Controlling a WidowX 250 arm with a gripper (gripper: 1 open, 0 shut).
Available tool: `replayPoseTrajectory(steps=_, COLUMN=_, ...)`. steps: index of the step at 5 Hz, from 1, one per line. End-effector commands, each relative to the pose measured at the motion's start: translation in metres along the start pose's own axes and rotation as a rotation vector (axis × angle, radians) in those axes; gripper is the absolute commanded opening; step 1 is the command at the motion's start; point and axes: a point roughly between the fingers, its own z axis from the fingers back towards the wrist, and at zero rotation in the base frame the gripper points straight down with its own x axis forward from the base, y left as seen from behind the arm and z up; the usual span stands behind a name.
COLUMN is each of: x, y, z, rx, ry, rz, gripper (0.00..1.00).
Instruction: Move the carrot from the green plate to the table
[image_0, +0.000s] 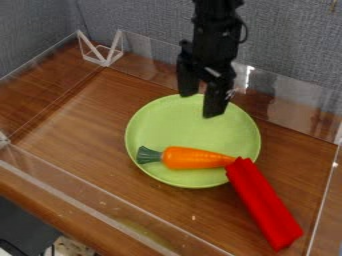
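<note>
The orange carrot (195, 157) with its dark green stub lies on its side along the near part of the green plate (171, 128), stub pointing left. My gripper (201, 94) hangs over the plate's far right part, pointing down, open, with nothing between its black fingers (214, 99). It is above and behind the carrot, well apart from it. The brown wood-grain table (80, 120) surrounds the plate.
A long red block (263, 202) lies right of the carrot, its upper end resting on the plate's near right rim. Clear acrylic walls (287, 95) edge the table. A small clear wire-like stand (100, 45) sits at the back left.
</note>
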Motion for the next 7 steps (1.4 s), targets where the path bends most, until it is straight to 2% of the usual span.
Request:
replayPoseTrajectory(steps=1, x=-0.004, y=-0.006, z=0.019, rx=0.018, ry=-0.046, rz=-0.119, gripper=1.0)
replayPoseTrajectory(steps=2, x=-0.013, y=-0.009, z=-0.011, rx=-0.005, ry=-0.025, rz=-0.181, gripper=1.0)
replayPoseTrajectory(steps=3, x=-0.02, y=-0.009, z=-0.041, rx=-0.034, ry=0.008, rz=-0.212, gripper=1.0)
replayPoseTrajectory(steps=4, x=-0.024, y=-0.008, z=-0.064, rx=-0.058, ry=0.045, rz=-0.233, gripper=1.0)
replayPoseTrajectory(steps=5, x=-0.026, y=-0.007, z=-0.07, rx=-0.064, ry=0.053, rz=-0.248, gripper=0.0)
replayPoseTrajectory(steps=6, x=-0.029, y=-0.007, z=-0.073, rx=-0.072, ry=0.062, rz=-0.25, gripper=0.0)
replayPoseTrajectory(steps=7, x=-0.035, y=-0.013, z=-0.062, rx=-0.08, ry=0.066, rz=-0.212, gripper=0.0)
